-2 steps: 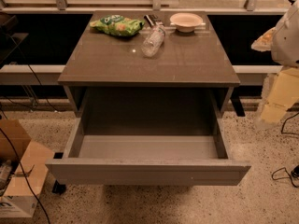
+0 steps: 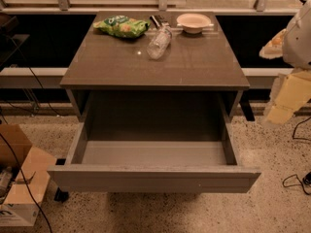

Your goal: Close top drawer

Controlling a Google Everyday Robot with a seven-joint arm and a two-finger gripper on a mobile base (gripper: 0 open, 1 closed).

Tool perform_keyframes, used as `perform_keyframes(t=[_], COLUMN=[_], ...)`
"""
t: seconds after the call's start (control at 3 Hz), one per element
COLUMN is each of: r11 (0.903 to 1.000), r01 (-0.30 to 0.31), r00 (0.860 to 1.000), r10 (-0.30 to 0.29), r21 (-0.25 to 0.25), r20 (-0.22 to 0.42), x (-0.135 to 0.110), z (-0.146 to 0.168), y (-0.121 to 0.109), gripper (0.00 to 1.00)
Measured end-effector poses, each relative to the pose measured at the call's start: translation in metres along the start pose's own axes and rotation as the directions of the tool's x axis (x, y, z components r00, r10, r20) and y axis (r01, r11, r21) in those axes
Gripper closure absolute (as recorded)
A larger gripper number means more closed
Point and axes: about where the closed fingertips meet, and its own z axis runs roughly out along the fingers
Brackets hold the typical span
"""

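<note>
The wide grey handleless top drawer [image 2: 153, 178] is standing pulled out at lower centre, showing only its bare floor. The grey table [image 2: 155, 69] is carrying one green snack bag [image 2: 121, 26], one clear plastic bottle [image 2: 159, 41] and one white bowl [image 2: 193, 22]. The pale end effector [image 2: 289, 98] is hanging at the right edge; whether it is spread or pressed together cannot be told.

Single view, set high and in front of the cabinet [image 2: 155, 87], facing it head-on and tilted steeply down. Sits close enough to fill most of the frame with the tabletop [image 2: 194, 62] and the pulled-out top drawer [image 2: 154, 179], front panel nearest the lens. Takes in a strip of speckled floor [image 2: 272, 205] along the bottom and the window rail [image 2: 233, 8] along the top. Catches the gripper [image 2: 286, 101] at the right edge, beside the tabletop's right side.
</note>
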Motion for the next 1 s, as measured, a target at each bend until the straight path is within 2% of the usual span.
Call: perform_keyframes(t=[0.33, 0.67, 1.0], r11=[0.9988, 0.9869, 0.9823], r01=[-0.011, -0.093, -0.099], r00=[0.999, 0.993, 0.994], r10=[0.013, 0.102, 0.106], r21=[-0.047, -0.132, -0.159], r20=[0.037, 0.058, 0.039], x=[0.003, 0.009, 0.015], z=[0.023, 0.074, 0.088], y=[0.019, 0.056, 0.069], gripper=[0.40, 0.63, 0.86])
